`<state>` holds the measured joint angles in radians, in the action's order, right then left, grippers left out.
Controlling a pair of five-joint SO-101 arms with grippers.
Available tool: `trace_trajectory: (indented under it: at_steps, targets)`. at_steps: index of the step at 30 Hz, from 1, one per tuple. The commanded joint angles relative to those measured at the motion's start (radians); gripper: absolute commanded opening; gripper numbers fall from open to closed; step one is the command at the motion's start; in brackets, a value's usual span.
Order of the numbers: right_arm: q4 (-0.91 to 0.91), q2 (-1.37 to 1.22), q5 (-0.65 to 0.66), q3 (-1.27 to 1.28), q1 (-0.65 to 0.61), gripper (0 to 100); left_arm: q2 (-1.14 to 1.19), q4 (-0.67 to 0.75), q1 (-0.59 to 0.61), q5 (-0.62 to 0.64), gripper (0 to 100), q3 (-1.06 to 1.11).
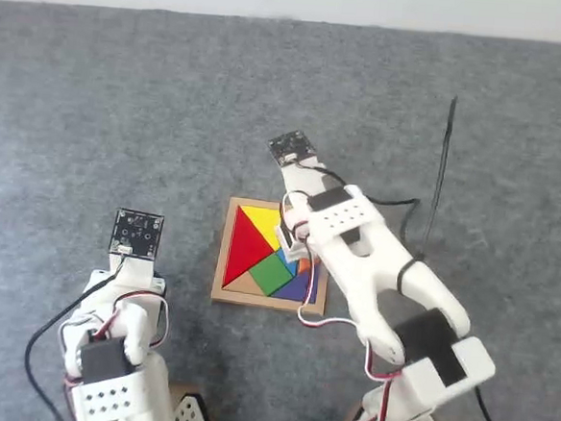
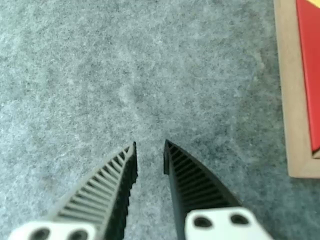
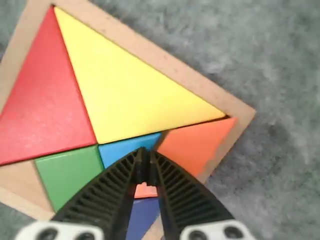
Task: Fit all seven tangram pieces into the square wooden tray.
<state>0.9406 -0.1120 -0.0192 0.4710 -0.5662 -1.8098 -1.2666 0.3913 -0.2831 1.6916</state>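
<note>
1. Grey felt covers the table (image 1: 125,94). In the high view the wooden tray (image 1: 222,257) lies at its centre, its edges running nearly 12 to 6.
2. Inside the tray, the red triangle (image 3: 45,105) fills the 9 o'clock side and the yellow triangle (image 3: 130,95) the 12 o'clock side, both lying flat.
3. Smaller pieces pack the rest: the green piece (image 3: 67,172) at 6 o'clock, the blue triangle (image 3: 117,150) mid-tray, the orange parallelogram (image 3: 192,145) toward 3 and the dark blue piece (image 3: 142,215) at 5.
4. A wood-coloured patch (image 3: 15,182) sits at the 7 o'clock corner. I cannot tell whether it is a bare slot or a plain piece.
5. My right gripper (image 3: 146,152) hangs over the tray's middle with its tips pressed together, pinching nothing I can make out.
6. My left gripper (image 2: 150,146) is over bare felt, slightly spread and empty. The tray lies at 2 o'clock from it, so I judge my right arm far nearer for any last nudge.
7. My right wrist view shows seams my arm hides from above, and my left wrist view catches the tray's rim.
</note>
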Motion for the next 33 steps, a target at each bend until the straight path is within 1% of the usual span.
trace_trajectory:
  at_steps: [1,4,8,13,18,21,28,31,33]
  targets:
    - [0.067,0.022,0.012,-0.043,-0.016,0.9,-0.011,-0.006,-0.003,0.008,9,-0.008]
    - [0.091,0.113,0.012,-0.029,0.005,0.9,-0.011,-0.006,-0.003,0.008,9,-0.008]
    - [0.085,0.283,0.012,0.023,0.071,0.9,-0.011,-0.006,-0.003,0.008,9,-0.008]
    - [-0.015,0.420,0.014,0.135,0.147,1.2,-0.011,-0.006,-0.003,0.008,9,-0.008]
    - [-0.159,0.341,0.005,0.242,0.150,1.1,-0.011,-0.006,-0.003,0.008,9,-0.008]
    - [-0.205,0.245,0.005,0.235,0.133,1.2,-0.011,-0.006,-0.003,0.008,9,-0.008]
    - [-0.090,0.084,0.006,0.098,0.030,0.9,-0.011,-0.006,-0.003,0.008,9,-0.008]
    - [-0.071,0.085,0.012,0.084,0.028,0.9,-0.011,-0.006,-0.003,0.008,9,-0.008]
    - [-0.062,0.114,0.014,0.081,0.056,0.9,-0.011,-0.006,-0.003,0.008,9,-0.008]
